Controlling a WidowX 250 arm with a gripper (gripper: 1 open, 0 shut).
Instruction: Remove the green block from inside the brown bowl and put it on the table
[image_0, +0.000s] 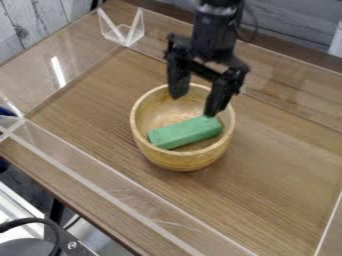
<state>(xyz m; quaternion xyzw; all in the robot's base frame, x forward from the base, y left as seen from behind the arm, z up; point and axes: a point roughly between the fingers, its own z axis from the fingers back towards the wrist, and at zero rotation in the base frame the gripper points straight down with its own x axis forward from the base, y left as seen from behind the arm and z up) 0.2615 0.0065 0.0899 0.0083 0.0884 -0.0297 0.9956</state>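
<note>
The green block (185, 132) lies flat inside the brown bowl (154, 143), slanting from lower left to upper right. The bowl sits near the middle of the table (94, 105). My gripper (197, 88) hangs over the far rim of the bowl, pointing down, its two black fingers (218, 96) spread wide apart with nothing between them. The fingertips are a little above and behind the block, not touching it.
Low clear acrylic walls (80, 170) edge the tabletop on all sides. A clear bracket (123, 30) stands at the back left corner. Bare wood lies to the left, right and front of the bowl.
</note>
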